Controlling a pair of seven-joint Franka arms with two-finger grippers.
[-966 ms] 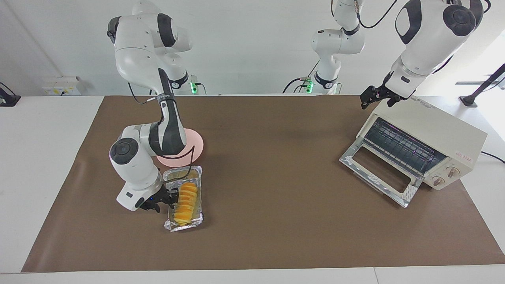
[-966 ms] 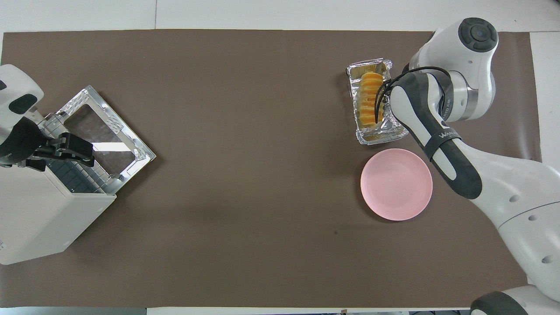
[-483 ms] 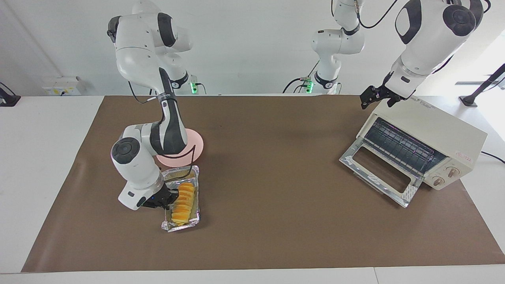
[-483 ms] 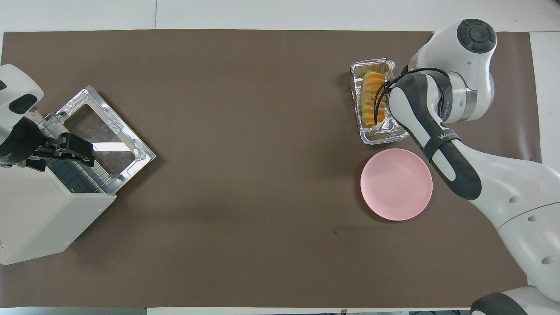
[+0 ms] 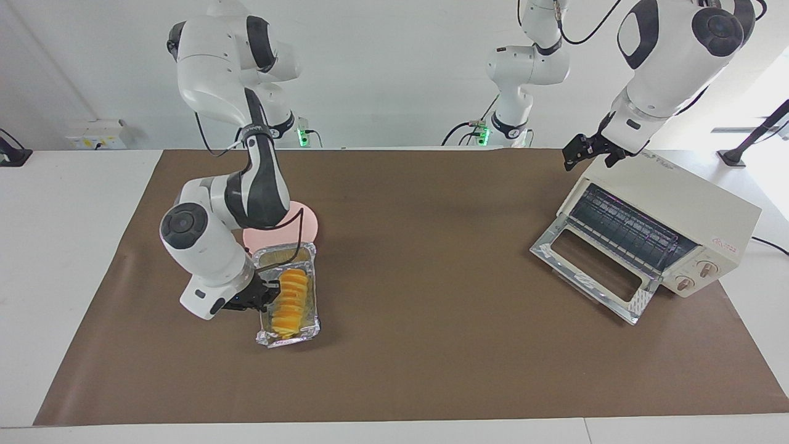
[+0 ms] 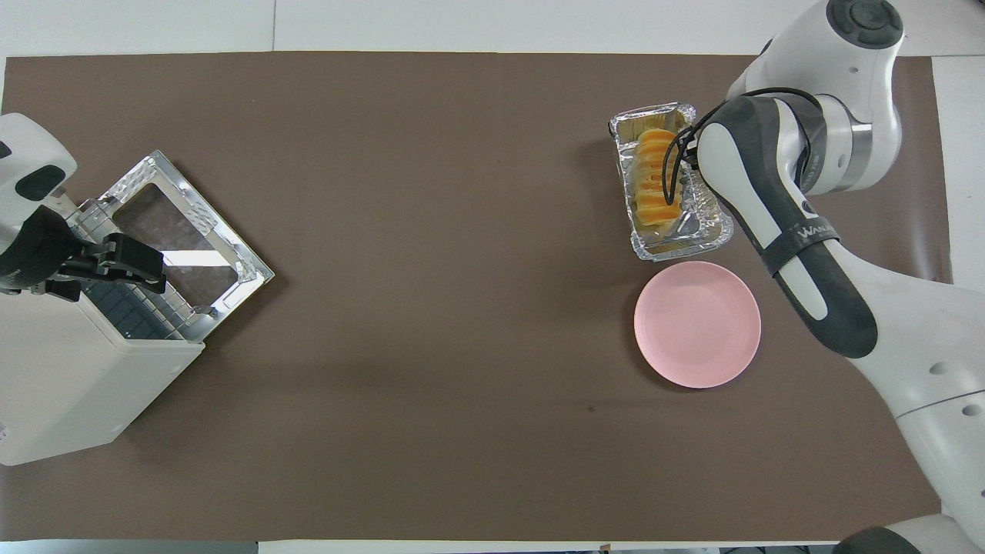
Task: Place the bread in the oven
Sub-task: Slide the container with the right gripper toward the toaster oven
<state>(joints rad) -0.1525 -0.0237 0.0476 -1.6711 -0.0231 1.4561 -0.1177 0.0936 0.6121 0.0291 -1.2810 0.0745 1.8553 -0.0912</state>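
Note:
The bread [image 5: 291,302] [image 6: 652,177], a ridged golden loaf, lies in a crinkled foil tray [image 5: 290,336] [image 6: 677,246] near the right arm's end of the table. My right gripper [image 5: 266,295] is shut on the tray's side rim beside the loaf. In the overhead view its forearm hides it. The tray looks slightly raised and tilted. The cream oven [image 5: 678,197] [image 6: 61,385] stands at the left arm's end. Its glass door [image 5: 592,271] [image 6: 185,238] is dropped open and the wire rack shows. My left gripper [image 5: 585,151] [image 6: 131,265] waits open over the oven's top front edge.
A round pink plate [image 5: 305,225] [image 6: 696,323] lies beside the foil tray, nearer to the robots. A brown mat [image 5: 431,277] covers the table between the tray and the oven. A third arm stands by the wall, apart from the table.
My right gripper has shut on the foil tray's rim and risen a little. The tray with the bread has shifted and tilted with it. The left arm has stayed still.

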